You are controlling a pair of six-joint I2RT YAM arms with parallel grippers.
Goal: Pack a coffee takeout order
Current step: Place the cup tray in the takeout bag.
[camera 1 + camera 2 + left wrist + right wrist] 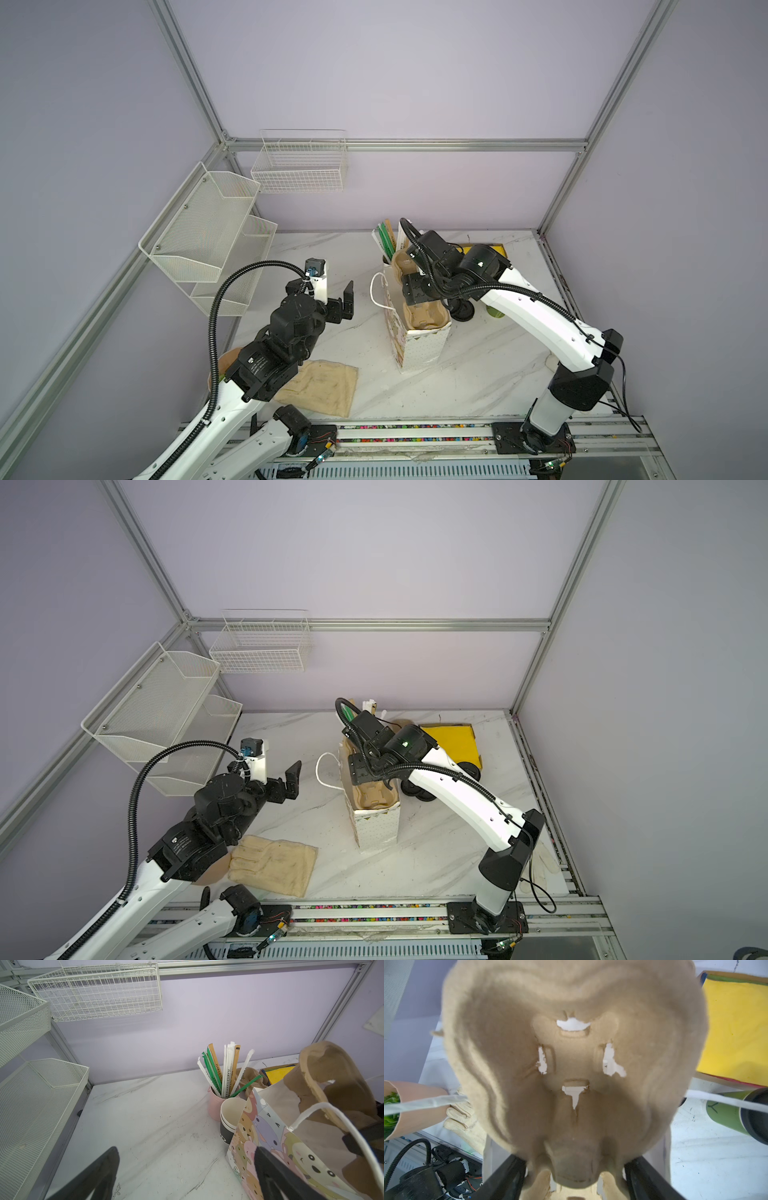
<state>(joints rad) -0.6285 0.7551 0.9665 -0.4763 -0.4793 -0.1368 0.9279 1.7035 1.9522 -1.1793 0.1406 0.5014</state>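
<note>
Two arms reached over the marble table (478, 374). A tall paper bag (419, 349) stood upright on it. Both top views looked down into its open mouth, but only the left wrist view showed the cartoon animals on its side.

The brown pulp carrier (424, 318) stood on end inside the bag, and its upper half stuck out above the rim. The right claw (575, 1172) pinched the carrier with one black finger on each side. The right wrist view showed this grip up close. In both top views the arm hid most of it.

The yellow paper sheet (453, 742) lay flat behind the bag, on the right arm's side. A cream glove (274, 866) lay in front of the bag, on the left arm's side.

The cup with a black lid (724, 1113) sat beside the bag, under the right arm. It stood upright, and only the right wrist view showed its green wall well.

The left claw (187, 1153) was spread wide, held nothing and hung beside the bag.

Only the left wrist view showed the pink pot (215, 1105) of straws (226, 1072) clearly, just behind the bag.
</note>
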